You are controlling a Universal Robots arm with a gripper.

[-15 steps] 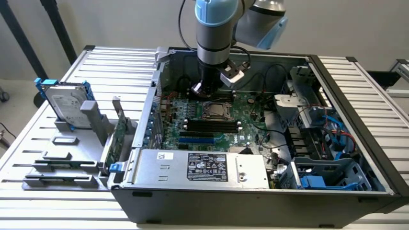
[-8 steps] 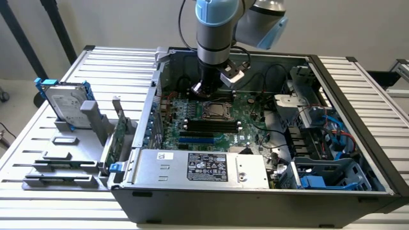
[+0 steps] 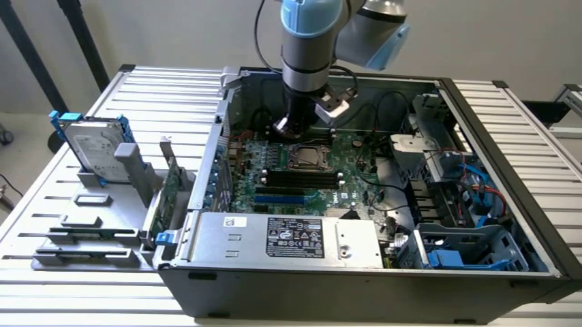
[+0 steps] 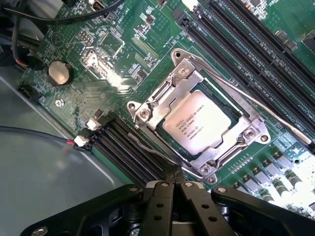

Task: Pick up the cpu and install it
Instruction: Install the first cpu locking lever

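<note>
Gripper [image 4: 173, 177] fingers pressed together, holding nothing, hovering over green motherboard [image 4: 98, 54] inside open computer case [image 3: 364, 283], cpu [image 4: 202, 125] apparently seated in its socket frame [image 4: 147, 115], roughly five o'clock from gripper in exterior view

- The arm [image 3: 309, 41] is reaching down steeply from above, its grey and pale-blue joints stacking almost upright in the exterior view.
- The wrist [image 3: 314, 95] is aiming the gripper [image 3: 289, 125] downward, leaning slightly toward the exterior view's left.
- The black fingers [image 4: 160, 206] are sitting shut together, tip against tip, gripping nothing.
</note>
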